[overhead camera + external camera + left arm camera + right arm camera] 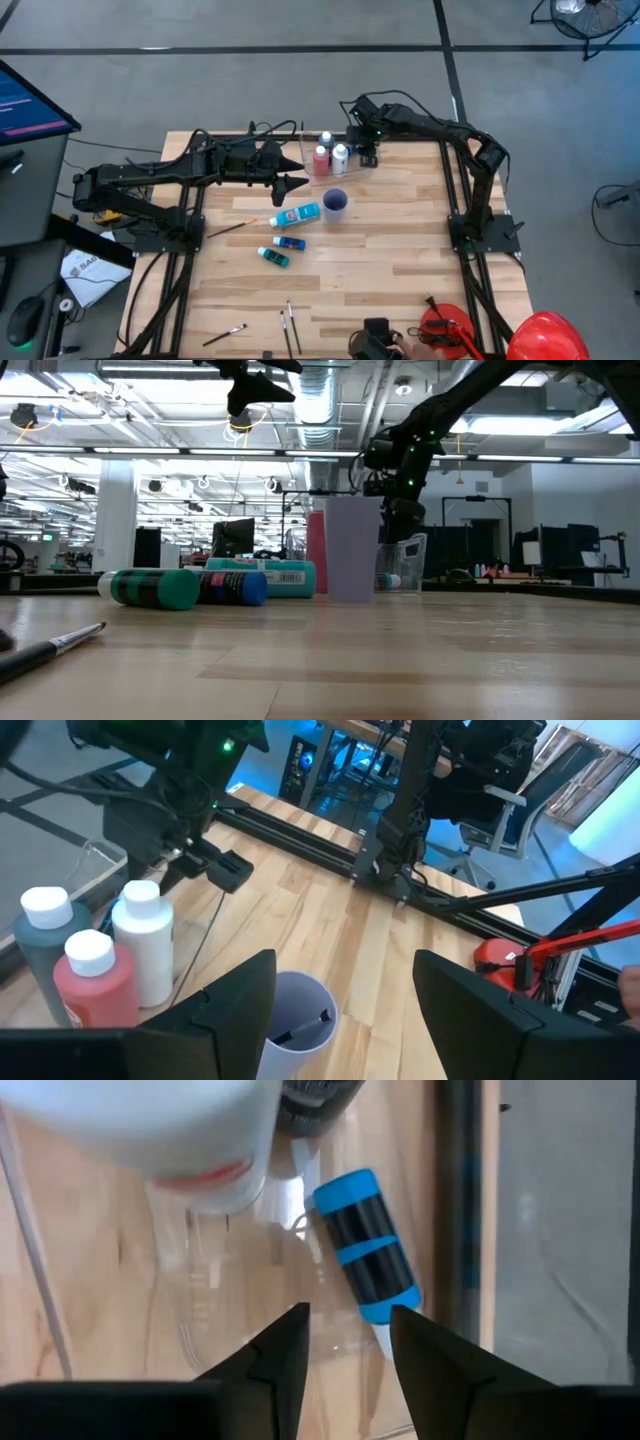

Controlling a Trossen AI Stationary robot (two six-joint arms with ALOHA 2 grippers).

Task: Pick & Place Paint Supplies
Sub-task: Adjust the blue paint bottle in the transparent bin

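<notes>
A clear tub point(305, 140) at the far middle holds a red bottle point(95, 985), a white bottle point(145, 940) and a dark teal one point(45, 935), all upright. A blue tube with black bands point(365, 1245) lies on the tub's floor. My right gripper point(347, 1330) hangs open just above that tube, at the tub's right side point(366, 157), with nothing between its fingers. My left gripper point(300, 184) hovers open and empty, high up to the left of the purple cup point(300, 1015). A light blue bottle point(297, 214), a blue tube point(290, 242) and a teal tube point(273, 257) lie on the table.
A thin brush point(232, 228) lies left of the light blue bottle. More brushes point(290, 325) lie near the front edge. A dark thin thing sits in the cup. The arm frames point(175, 280) run along both table sides. Red gear point(545, 335) sits at the near right corner.
</notes>
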